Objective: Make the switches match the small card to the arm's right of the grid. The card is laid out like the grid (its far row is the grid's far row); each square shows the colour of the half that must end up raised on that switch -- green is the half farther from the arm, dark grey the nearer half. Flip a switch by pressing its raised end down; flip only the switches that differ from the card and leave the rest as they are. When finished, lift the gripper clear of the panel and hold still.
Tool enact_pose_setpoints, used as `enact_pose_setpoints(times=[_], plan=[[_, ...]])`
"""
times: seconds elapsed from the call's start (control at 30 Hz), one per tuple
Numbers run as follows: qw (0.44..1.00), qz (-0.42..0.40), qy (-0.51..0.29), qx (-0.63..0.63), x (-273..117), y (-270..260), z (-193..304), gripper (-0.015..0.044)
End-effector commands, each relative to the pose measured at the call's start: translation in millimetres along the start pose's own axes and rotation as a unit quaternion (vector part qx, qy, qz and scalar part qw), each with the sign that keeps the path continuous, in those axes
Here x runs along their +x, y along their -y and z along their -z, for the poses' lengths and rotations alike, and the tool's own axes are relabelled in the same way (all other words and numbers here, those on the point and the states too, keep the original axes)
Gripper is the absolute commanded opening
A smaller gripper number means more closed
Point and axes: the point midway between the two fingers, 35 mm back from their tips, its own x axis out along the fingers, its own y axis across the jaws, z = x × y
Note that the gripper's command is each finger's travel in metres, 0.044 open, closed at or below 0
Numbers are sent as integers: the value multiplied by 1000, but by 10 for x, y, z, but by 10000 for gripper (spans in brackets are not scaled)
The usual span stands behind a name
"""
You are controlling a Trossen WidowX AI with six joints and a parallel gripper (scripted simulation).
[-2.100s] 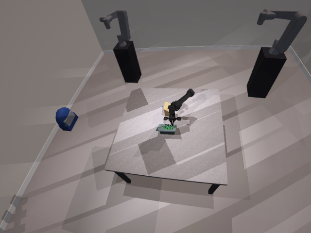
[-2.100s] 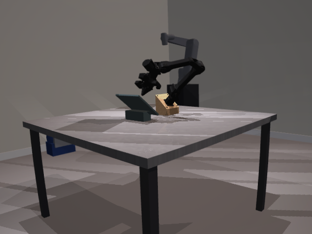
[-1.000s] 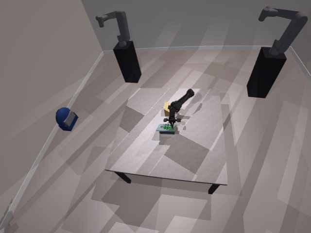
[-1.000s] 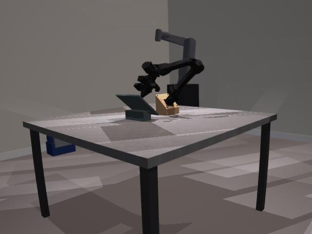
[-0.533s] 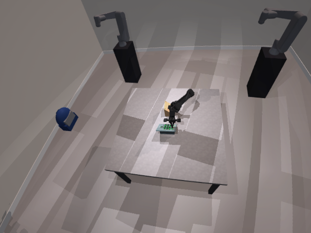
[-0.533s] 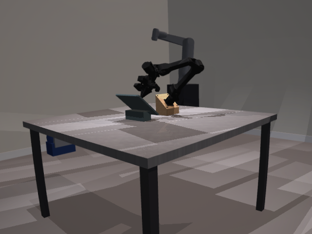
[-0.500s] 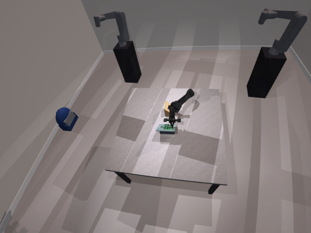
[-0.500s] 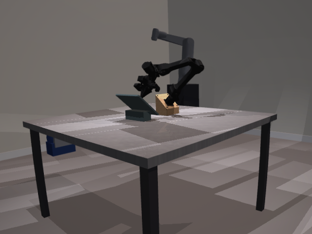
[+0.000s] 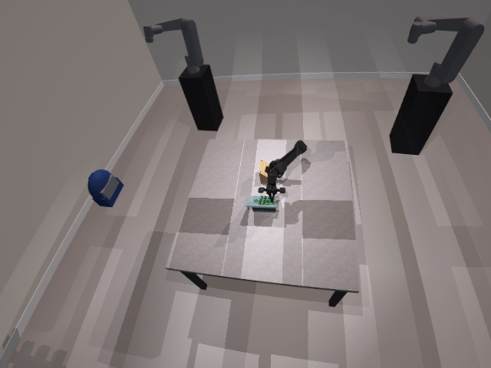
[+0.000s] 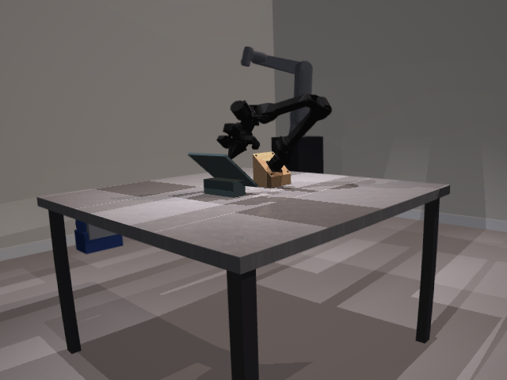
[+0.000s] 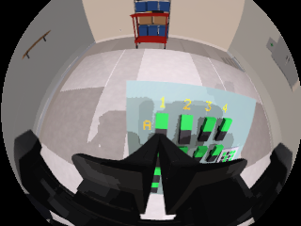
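Observation:
The teal panel (image 9: 250,204) (image 10: 216,166) (image 11: 185,90) is tilted, with green and dark grey switches. In the wrist view, row A shows switch 1 (image 11: 162,121), switch 2 (image 11: 186,123), switch 3 (image 11: 207,128) and switch 4 (image 11: 223,128), their green halves farther from the arm. My gripper (image 9: 271,200) (image 10: 230,157) (image 11: 158,137) is shut and empty. Its tips are at the near dark half of switch A1; contact cannot be told. The fingers hide much of the rows nearer the arm. The small card (image 11: 229,155) shows partly at the right; its pattern is too small to read.
A wooden wedge block (image 9: 263,175) (image 10: 261,172) stands by the arm's base on the table (image 9: 329,261) (image 10: 286,229). Two grey arms on black pedestals (image 9: 202,99) (image 9: 418,114) and a blue object (image 9: 100,185) stand off the table. A red cart (image 11: 150,40) stands far beyond the panel.

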Motion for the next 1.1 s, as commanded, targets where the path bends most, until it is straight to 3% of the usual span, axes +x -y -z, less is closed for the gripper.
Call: enact_pose_setpoints(times=[0.0, 0.87, 1.07], plan=[[1000, 2, -2, 4, 15, 18, 10, 0], [1000, 2, -2, 4, 50, 18, 11, 0], [1000, 5, -16, 4, -516, 37, -17, 0]])
